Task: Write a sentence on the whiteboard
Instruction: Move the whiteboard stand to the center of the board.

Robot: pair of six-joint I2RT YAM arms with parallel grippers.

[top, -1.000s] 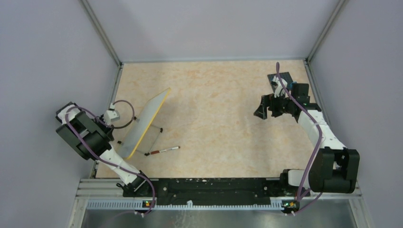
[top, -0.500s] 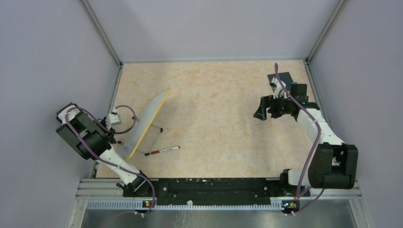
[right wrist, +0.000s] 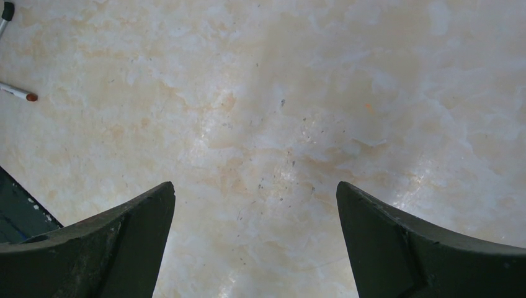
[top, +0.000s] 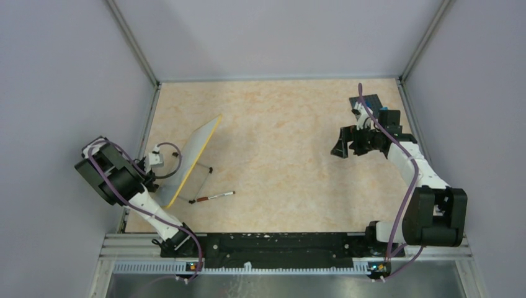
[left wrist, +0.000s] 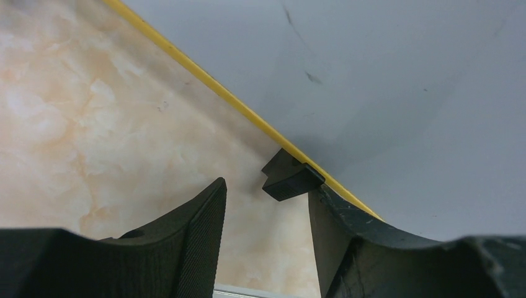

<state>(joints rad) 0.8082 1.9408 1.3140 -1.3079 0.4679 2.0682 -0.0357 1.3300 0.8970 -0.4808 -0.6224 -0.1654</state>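
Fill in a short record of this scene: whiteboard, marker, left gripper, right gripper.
whiteboard: propped up tilted on the table's left side, yellow rim and a black foot showing; no words legible
marker: lying on the table beside the whiteboard, ungripped
left gripper: open, close to the whiteboard's foot
right gripper: open, over the table, holding nothing

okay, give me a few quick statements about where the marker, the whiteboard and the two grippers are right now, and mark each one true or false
1. The marker lies on the table beside the whiteboard. True.
2. The right gripper holds the marker. False: its jaws are open and empty above bare table.
3. The whiteboard lies flat. False: it stands up at a tilt.
4. The left gripper has its fingers apart, close to a black foot of the whiteboard. True.
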